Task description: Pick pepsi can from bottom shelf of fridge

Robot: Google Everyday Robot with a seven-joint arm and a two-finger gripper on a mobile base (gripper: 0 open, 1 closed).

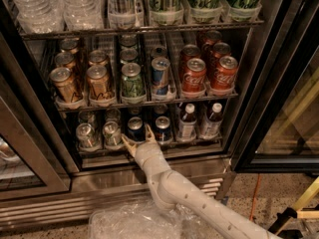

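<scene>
The fridge (279,73) stands open with wire racks of drinks. On the bottom shelf (149,149) two dark blue pepsi cans stand side by side: the left one (135,128) and the right one (163,127). My gripper (136,135) is at the shelf's front rail, open, with one fingertip (124,141) left of the left pepsi can and the other (148,129) right of it, between the two cans. The fingers flank the lower front of the left can without closing on it. My white arm (184,195) reaches up from the lower right.
Two silver cans (85,135) stand left of the pepsi cans, and two dark bottles (187,121) stand to their right. The rack above holds gold cans, green cans and red Coca-Cola cans (193,76). The open door (294,108) stands at right. Crinkled clear plastic (134,223) lies below.
</scene>
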